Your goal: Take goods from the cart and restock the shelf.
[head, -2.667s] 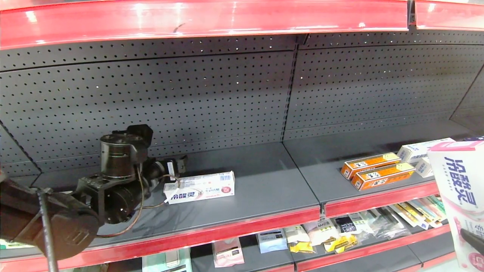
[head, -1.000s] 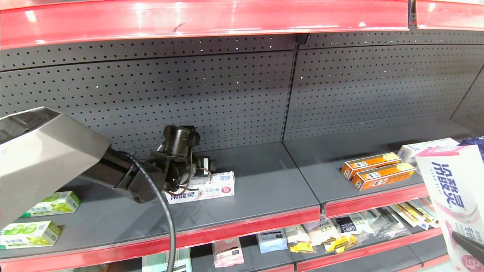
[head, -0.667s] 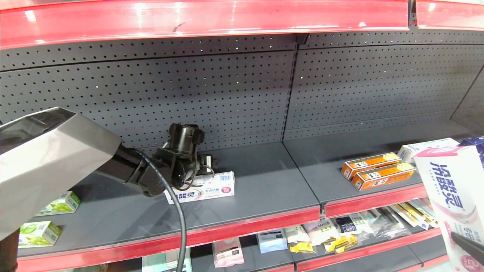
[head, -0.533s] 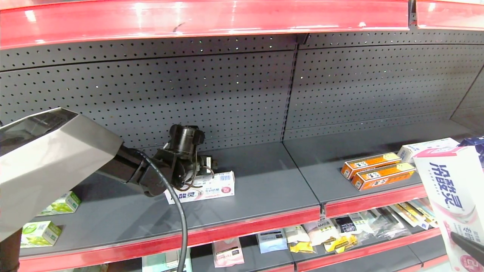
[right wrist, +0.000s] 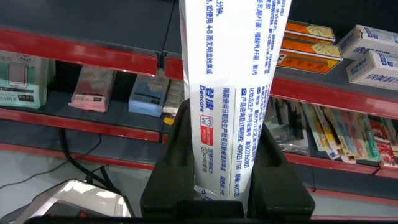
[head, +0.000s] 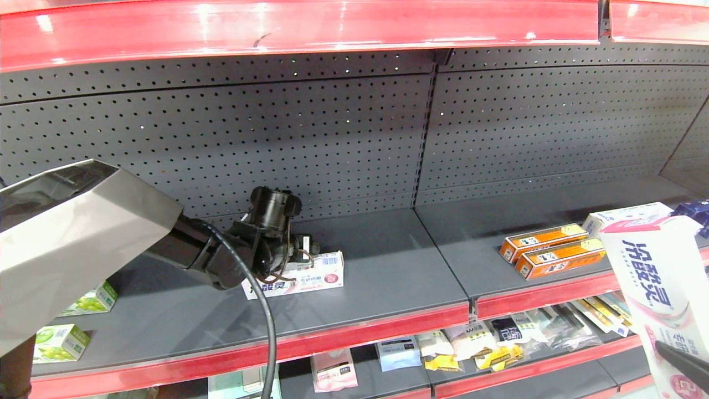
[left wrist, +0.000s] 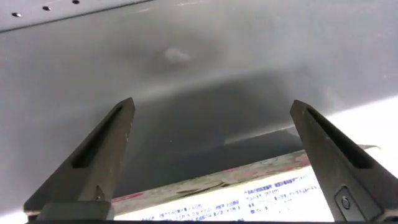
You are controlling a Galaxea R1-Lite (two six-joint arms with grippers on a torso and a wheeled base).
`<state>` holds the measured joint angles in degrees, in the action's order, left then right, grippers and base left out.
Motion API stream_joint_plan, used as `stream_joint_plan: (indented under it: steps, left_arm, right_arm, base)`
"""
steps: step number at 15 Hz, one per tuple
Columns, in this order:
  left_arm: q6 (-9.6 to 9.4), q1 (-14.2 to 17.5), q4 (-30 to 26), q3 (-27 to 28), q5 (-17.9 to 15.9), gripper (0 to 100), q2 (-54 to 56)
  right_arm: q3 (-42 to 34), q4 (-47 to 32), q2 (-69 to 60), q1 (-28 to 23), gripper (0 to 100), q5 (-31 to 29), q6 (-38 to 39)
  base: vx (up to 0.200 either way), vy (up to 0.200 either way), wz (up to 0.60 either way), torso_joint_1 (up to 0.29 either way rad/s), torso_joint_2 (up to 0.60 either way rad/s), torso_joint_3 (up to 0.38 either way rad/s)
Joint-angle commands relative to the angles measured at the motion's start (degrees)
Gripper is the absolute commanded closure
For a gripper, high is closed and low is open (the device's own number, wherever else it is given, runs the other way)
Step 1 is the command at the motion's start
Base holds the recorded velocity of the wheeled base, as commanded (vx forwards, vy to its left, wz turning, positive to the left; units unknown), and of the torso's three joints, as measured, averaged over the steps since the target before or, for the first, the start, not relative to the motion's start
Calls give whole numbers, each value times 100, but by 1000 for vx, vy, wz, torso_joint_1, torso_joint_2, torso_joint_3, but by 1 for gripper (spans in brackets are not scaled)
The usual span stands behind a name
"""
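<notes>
While right gripper [right wrist: 225, 127] clamps it, white-pink toothpaste box [head: 647, 271], blue lettering

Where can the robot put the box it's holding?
The held box could go on the bare grey shelf between the lying toothpaste box and the orange boxes, or behind those. The right end, by the white boxes, is crowded.
</notes>
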<state>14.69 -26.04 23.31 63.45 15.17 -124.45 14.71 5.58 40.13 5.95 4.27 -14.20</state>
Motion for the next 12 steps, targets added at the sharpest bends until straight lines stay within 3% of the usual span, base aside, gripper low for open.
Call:
stream_joint_plan:
  steps: [1,9,12]
  left_arm:
    - [8,2,-2,-61,-5,0,26]
    - [-1,-6,-37,-175,-321,0,88]
    - [-19,-6,-37,-474,-576,0,281]
  right_arm:
    - [5,4,47,3,100,4,-4]
    - [5,4,47,3,100,4,-4]
    - [5,4,47,3,100,4,-4]
  base:
    - [0,0,0,0,0,0]
    - [0,0,0,0,0,0]
    - [0,0,0,0,0,0]
